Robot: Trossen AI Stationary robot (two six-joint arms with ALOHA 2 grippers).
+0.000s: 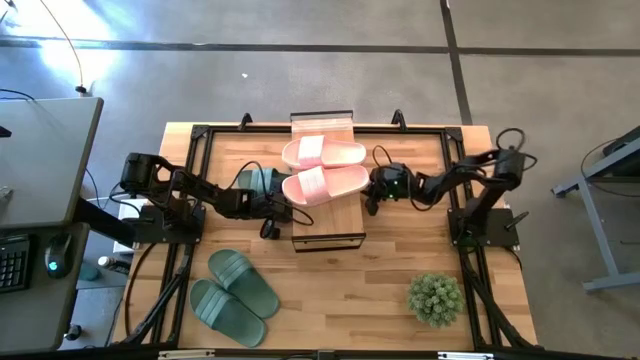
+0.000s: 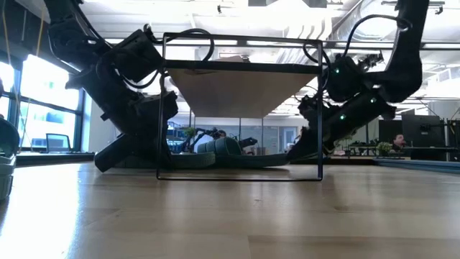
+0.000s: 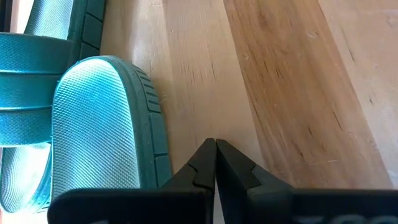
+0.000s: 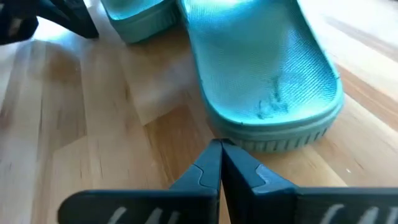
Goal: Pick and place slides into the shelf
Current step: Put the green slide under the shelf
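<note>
The shelf [image 1: 326, 238] stands mid-table with two pale pink slides [image 1: 325, 153] [image 1: 326, 184] lying on its wood top. Two sage-green slides lie on the table under it [image 2: 224, 154]; one pokes out on the shelf's left side [image 1: 256, 180]. Two more green slides [image 1: 235, 295] rest sole-down near the near-left corner. My left gripper [image 3: 216, 144] is shut, low at the shelf's left side [image 1: 268, 226], beside a green slide [image 3: 99, 124]. My right gripper [image 4: 221, 144] is shut, low at the shelf's right side [image 1: 371, 203], its tips at the end of a green slide [image 4: 261, 68]. My left gripper's shut fingers lie along the sole edge [image 3: 160, 155] of the green slide; I cannot tell whether they touch it. My right gripper's shut fingertips meet the ribbed sole rim [image 4: 249, 142] at the rounded end of the green slide, coming slantwise down from the table's right side. The slide lies flat on the table.
A small green potted plant [image 1: 436, 297] stands near the near-right corner. The shelf's thin black frame [image 2: 320, 108] rises close beside both arms. A second green slide [image 4: 140, 15] lies beyond the one at my right gripper. Bare wood shows in front of the shelf [image 1: 340, 300].
</note>
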